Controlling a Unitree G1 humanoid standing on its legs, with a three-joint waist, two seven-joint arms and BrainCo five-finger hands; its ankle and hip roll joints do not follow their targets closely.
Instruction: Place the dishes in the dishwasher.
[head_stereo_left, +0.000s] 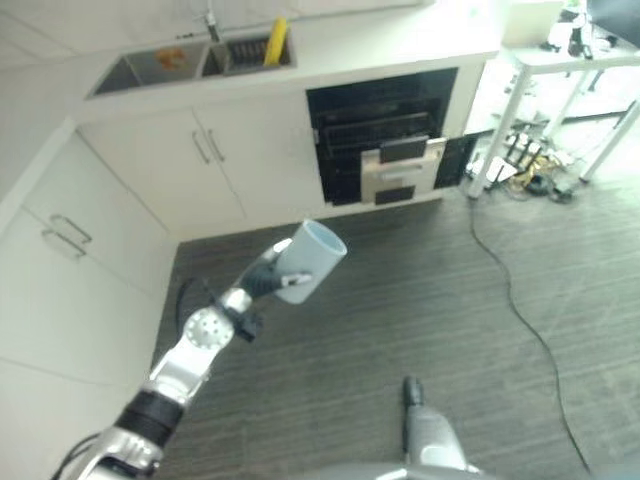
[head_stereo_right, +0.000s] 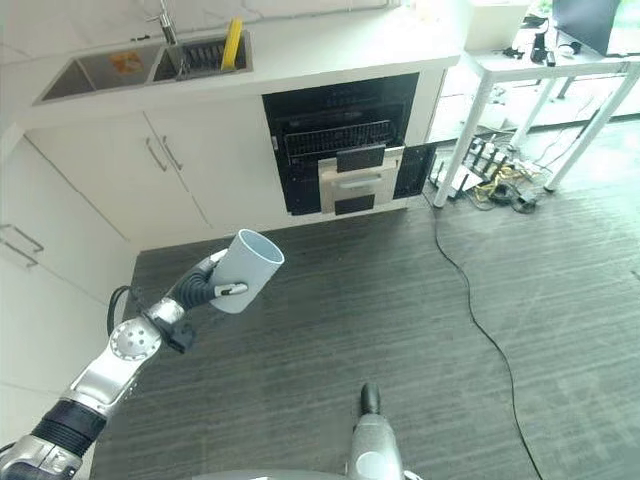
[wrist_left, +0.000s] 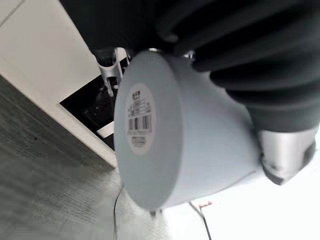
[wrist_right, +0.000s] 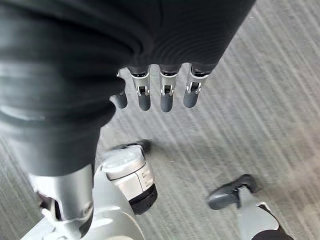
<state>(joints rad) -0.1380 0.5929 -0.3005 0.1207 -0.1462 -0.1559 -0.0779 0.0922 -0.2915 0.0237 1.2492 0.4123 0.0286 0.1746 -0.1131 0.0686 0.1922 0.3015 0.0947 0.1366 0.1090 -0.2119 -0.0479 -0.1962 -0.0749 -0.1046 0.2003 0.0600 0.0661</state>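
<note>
A: Where is the dish?

B: The pale blue-grey cylindrical cup (head_stereo_left: 309, 260) is in the robot's left hand (head_stereo_right: 200, 287), fingers and thumb curled round its wall, held out over the dark striped floor (head_stereo_left: 400, 300) with its open mouth tilted towards one o'clock.

A: And the dishwasher?

B: The open black dishwasher (head_stereo_right: 340, 140) sits under the white counter (head_stereo_right: 330, 50) at about twelve o'clock, well apart from the cup, with a wire rack inside and its front panel upright. At eleven o'clock a steel sink (head_stereo_left: 160, 62) holds a yellow object (head_stereo_left: 276, 42).

A: What does the left wrist view add?

B: The cup's flat base, turned to the camera, which the head views hide. It carries a small white sticker (wrist_left: 139, 121) with a barcode; the print is too small to read.

A: The right hand?

B: Its wrist view shows the right hand (wrist_right: 150, 95) with fingers hanging fairly straight over the floor, holding nothing.
</note>
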